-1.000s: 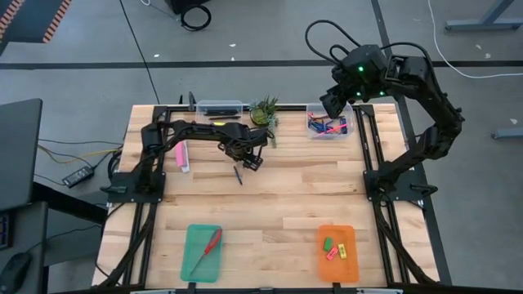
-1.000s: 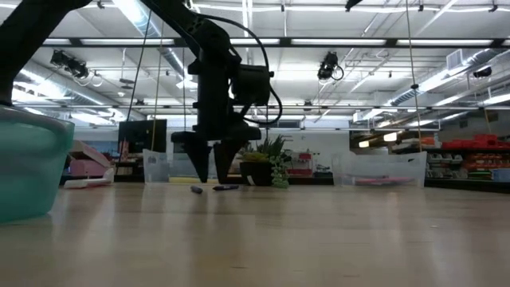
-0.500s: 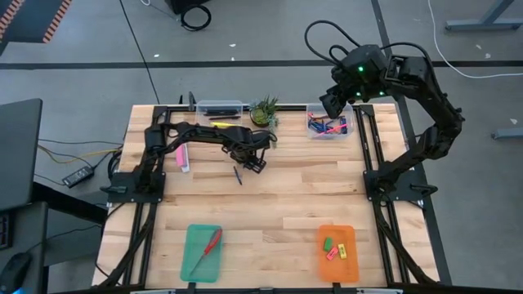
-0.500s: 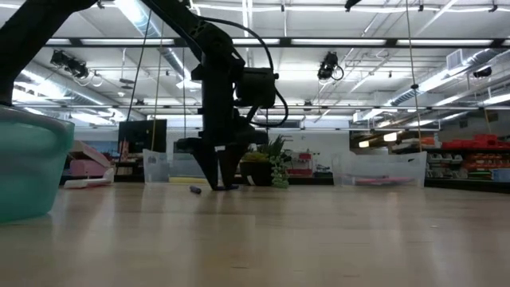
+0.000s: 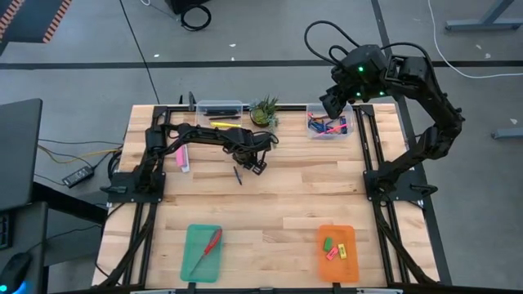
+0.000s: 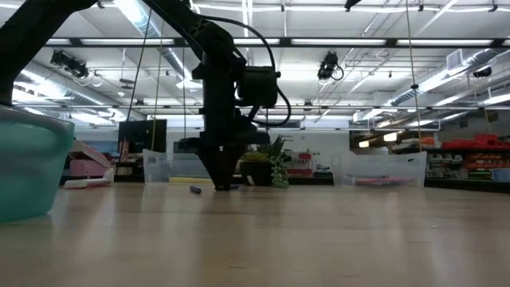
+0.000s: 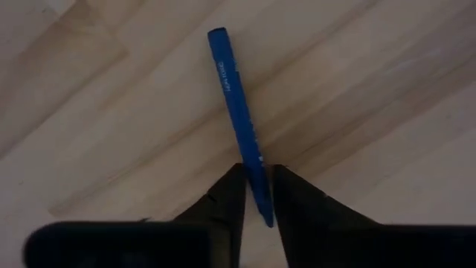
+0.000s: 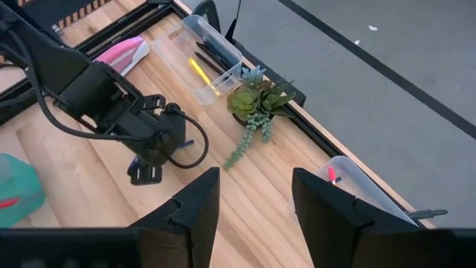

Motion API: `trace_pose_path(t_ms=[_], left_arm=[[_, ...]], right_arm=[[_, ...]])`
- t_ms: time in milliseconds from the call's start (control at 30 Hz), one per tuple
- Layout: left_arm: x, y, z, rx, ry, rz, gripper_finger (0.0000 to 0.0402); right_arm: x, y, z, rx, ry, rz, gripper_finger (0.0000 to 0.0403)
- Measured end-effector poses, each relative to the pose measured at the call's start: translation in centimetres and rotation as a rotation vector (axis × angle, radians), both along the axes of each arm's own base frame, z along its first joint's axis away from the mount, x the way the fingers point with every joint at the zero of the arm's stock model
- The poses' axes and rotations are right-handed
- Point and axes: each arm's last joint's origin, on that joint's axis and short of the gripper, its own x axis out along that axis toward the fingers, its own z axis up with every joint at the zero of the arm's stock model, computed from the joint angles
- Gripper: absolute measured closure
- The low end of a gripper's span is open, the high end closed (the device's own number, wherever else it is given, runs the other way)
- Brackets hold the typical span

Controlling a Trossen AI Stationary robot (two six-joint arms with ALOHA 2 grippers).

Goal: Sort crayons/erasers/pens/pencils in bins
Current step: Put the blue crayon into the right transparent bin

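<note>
The left end effector (image 7: 257,195) is down at the table (image 5: 286,200), its two dark fingers drawn in against either side of a blue pen (image 7: 236,109) that lies flat on the wood; the pen's near end sits between the fingertips and the rest runs away from them. In the high view this end effector (image 5: 257,162) is in the upper middle of the frame, just below the small potted plant (image 5: 265,110), with a dark pencil (image 5: 238,175) lying loose just to its lower left. A clear bin (image 5: 219,108) holding dark pencils and a yellow one stands left of the plant. A second clear bin (image 5: 328,124), right of the plant, holds blue pens. The right end effector (image 5: 333,103) hangs above that bin, fingers partly open and holding nothing. Near the bottom edge, the teal tray (image 5: 202,252) carries a red-handled screwdriver (image 5: 207,249), and the orange tray (image 5: 337,253) holds erasers (image 5: 335,247).
</note>
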Motion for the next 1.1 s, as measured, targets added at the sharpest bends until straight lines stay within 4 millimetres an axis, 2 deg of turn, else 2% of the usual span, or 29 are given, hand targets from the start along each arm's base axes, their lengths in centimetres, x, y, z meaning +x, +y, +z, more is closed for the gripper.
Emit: trace_pose_path(t_ms=[233, 333, 467, 667, 867, 1000, 1100], left_arm=[[-0.1, 0.0, 0.0, 0.003, 0.005, -0.033, 0.0384], [-0.1, 0.1, 0.4, -0.009, -0.013, -0.033, 0.0382], [-0.1, 0.1, 1.5, -0.012, -0.069, -0.040, 0.0361], [-0.2, -0.1, 5.6, -0.004, -0.231, -0.081, 0.0372], [-1.2, -0.5, 11.4, 0.037, -0.454, -0.117, 0.0369], [-2.0, -0.7, 15.8, 0.090, -0.675, -0.120, 0.0362], [-2.4, -0.7, 18.7, 0.127, -0.854, -0.095, 0.0368]], right_arm=[[0.0, 0.0, 0.0, 0.000, 0.000, 0.000, 0.0228], [0.0, 0.0, 0.0, 0.000, 0.000, 0.000, 0.0228], [0.0, 0.0, 0.0, 0.000, 0.001, 0.000, 0.0228], [-0.3, 0.0, -0.2, -0.009, 0.042, 0.009, 0.0228], [-1.4, -0.8, -0.5, -0.010, 0.120, -0.014, 0.0228], [-2.1, -1.2, 0.4, 0.069, -0.042, -0.044, 0.0228], [-1.7, -1.3, 1.1, 0.150, -0.182, -0.001, 0.0228]])
